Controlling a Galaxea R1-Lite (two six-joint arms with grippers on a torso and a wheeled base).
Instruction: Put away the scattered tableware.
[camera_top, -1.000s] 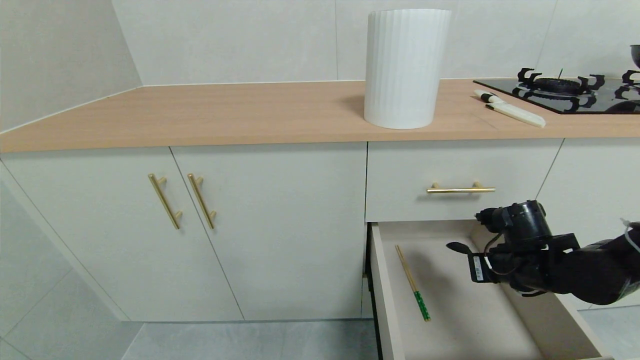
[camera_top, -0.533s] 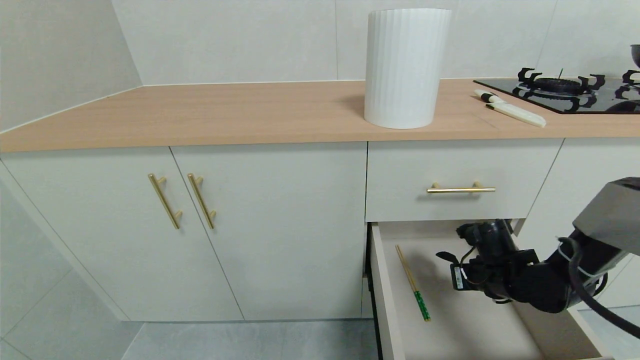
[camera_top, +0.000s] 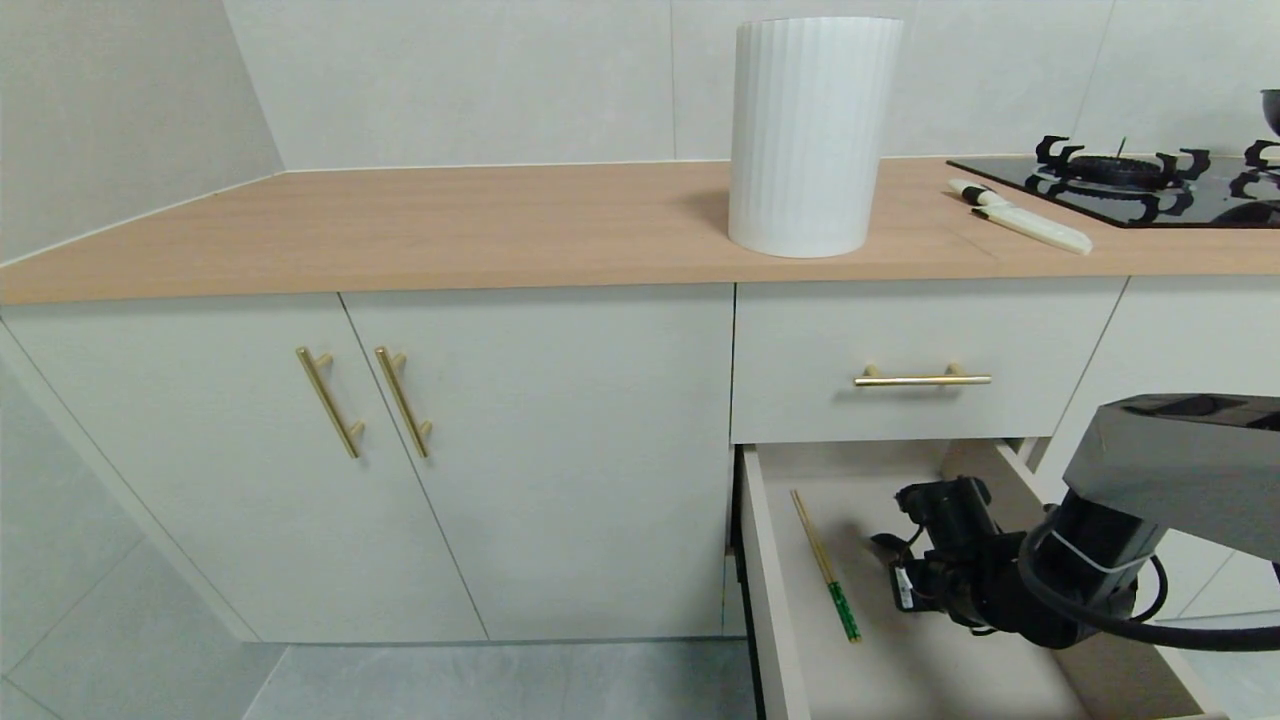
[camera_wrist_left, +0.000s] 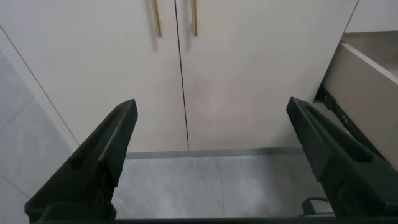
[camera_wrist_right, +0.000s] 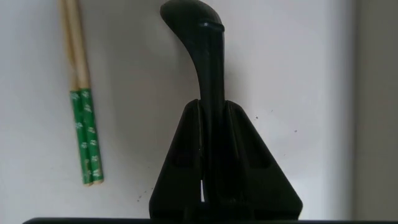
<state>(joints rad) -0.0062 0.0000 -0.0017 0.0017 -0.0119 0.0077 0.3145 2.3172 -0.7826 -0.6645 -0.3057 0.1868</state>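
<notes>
Over drawer (camera_top: 766, 590) — spoon (camera_wrist_right: 200, 59) in right gripper (camera_wrist_right: 212, 124).

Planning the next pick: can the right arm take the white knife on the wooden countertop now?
Probably not yet: the right gripper is shut on a black spoon down in the open beige drawer. The white knife itself lies unobstructed on the wooden countertop.
</notes>
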